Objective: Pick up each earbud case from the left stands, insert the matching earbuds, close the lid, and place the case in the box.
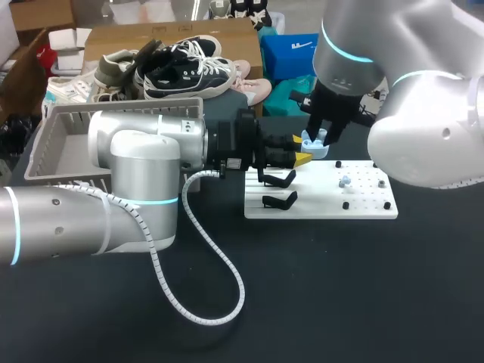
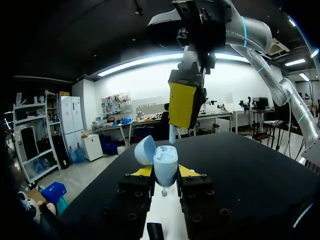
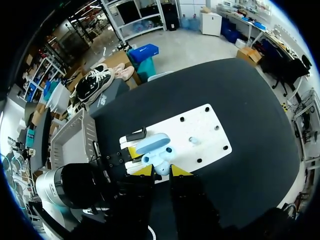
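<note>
My left gripper is shut on a light blue earbud case, held above the left end of the white board. In the left wrist view the case sits upright between my left gripper's yellow tips, its lid swung open. My right gripper hangs straight above the case, shut on a light blue earbud whose tip is just over the opening. The right wrist view looks down past my right gripper onto the open case. Another earbud rests on the board.
Two black stands sit on the board's left end, below the held case. A grey basket stands at the back left, partly behind my left arm. The left arm's white cable loops over the black table in front.
</note>
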